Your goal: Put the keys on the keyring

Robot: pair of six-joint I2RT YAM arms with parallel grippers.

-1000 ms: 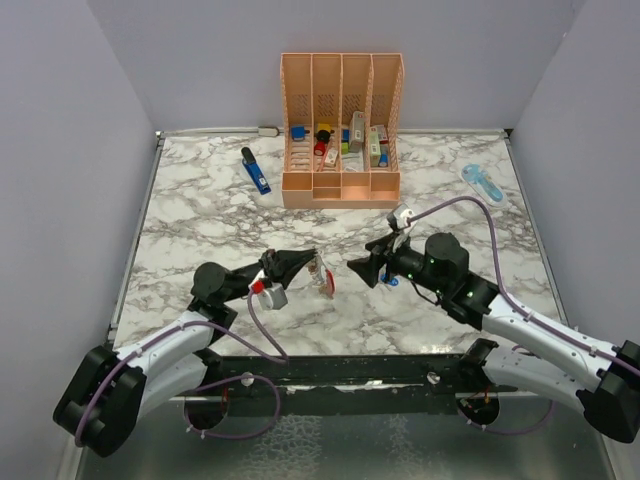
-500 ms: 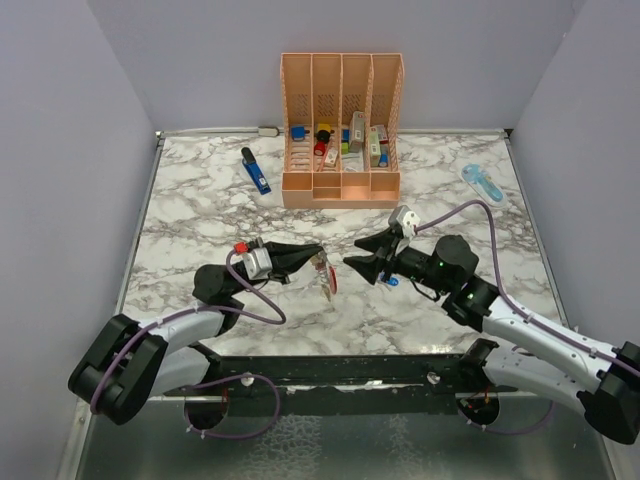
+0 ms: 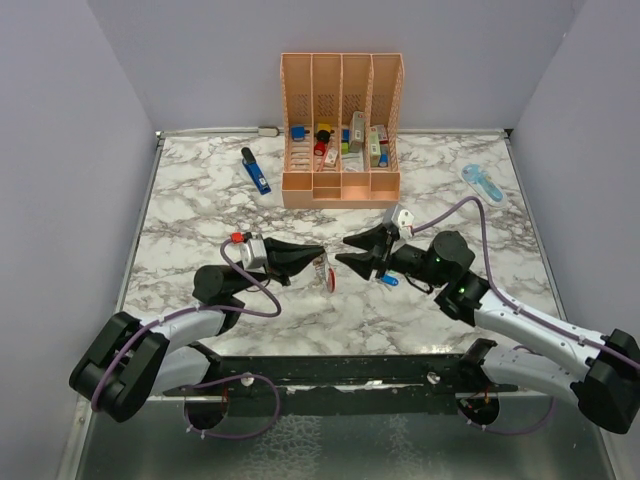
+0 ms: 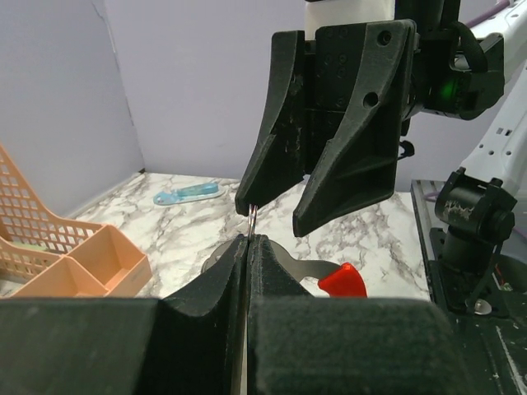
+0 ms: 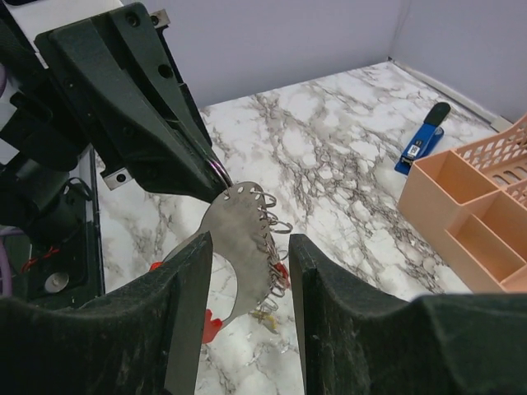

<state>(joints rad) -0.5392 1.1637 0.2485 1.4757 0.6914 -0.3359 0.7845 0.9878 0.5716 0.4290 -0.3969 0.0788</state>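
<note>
Overhead view of my two robot arms meeting at the middle of a marble-patterned desk (image 3: 200, 200). My left claw (image 3: 318, 256) points right with its fingers pressed together, pinching the keyring (image 3: 325, 272) by its top edge and holding it upright well above the desk. In the left wrist view, a thin wire loop of the keyring (image 4: 249, 218) sticks up from between the tightly closed fingers of that claw (image 4: 249, 243), and the keyring's grey plate and red part (image 4: 342, 280) show beyond them.

My right claw (image 3: 345, 252) points left, facing the left one, with its fingers spread. From the right wrist camera, the grey plate of the keyring (image 5: 239, 230), edged with small wire loops, hangs between those spread fingers (image 5: 189, 313). I cannot tell whether they touch it. The tip of the left claw (image 5: 216, 177) grips the plate from above.

A small blue key (image 3: 388, 281) lies on the desk beneath the right arm. At the back stands an orange rack (image 3: 342, 180) holding small coloured items. A blue pen-like tool (image 3: 256, 170) lies to its left and a pale blue gadget (image 3: 483, 183) to its right.
</note>
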